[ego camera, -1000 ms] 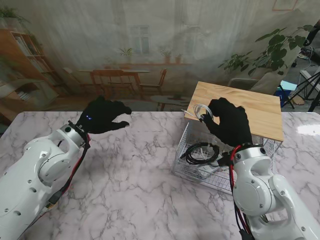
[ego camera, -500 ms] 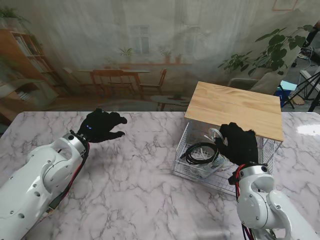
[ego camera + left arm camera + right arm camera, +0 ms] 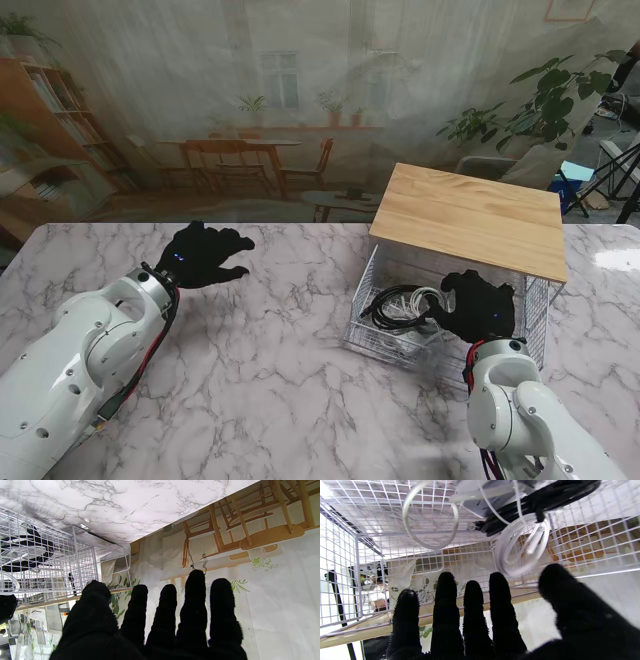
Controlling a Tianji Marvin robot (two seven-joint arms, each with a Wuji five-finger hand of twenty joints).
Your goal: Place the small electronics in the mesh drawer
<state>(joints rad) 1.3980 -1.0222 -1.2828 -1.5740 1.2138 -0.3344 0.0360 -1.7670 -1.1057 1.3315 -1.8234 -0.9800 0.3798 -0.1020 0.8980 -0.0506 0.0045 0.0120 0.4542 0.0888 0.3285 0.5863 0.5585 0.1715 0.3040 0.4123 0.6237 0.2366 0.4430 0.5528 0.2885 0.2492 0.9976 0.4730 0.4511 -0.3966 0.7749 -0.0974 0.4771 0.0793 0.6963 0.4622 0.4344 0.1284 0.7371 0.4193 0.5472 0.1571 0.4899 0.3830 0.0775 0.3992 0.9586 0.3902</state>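
Observation:
The white wire mesh drawer (image 3: 362, 322) stands pulled out from under a wooden top (image 3: 470, 215) on my right. Inside lie a black coiled cable (image 3: 392, 305), a white coiled cable (image 3: 424, 296) and a pale flat device (image 3: 480, 503). My right hand (image 3: 478, 305) is down in the drawer, fingers apart, holding nothing. In the right wrist view the white coil (image 3: 520, 552) sits just past the fingertips (image 3: 446, 580), beside a clear ring of cable (image 3: 430, 527) and the black cable (image 3: 537, 500). My left hand (image 3: 205, 255) hovers open over the marble, well to the drawer's left.
The marble table (image 3: 270, 340) runs to a printed backdrop at its far edge. The left wrist view shows the drawer's mesh side (image 3: 82, 555) across the marble. A camera tripod (image 3: 625, 165) and a plant (image 3: 550, 105) stand beyond the table at the far right.
My right hand came down from above the wooden top into the drawer with the white coil and let it go. The left hand dropped slightly and stays open.

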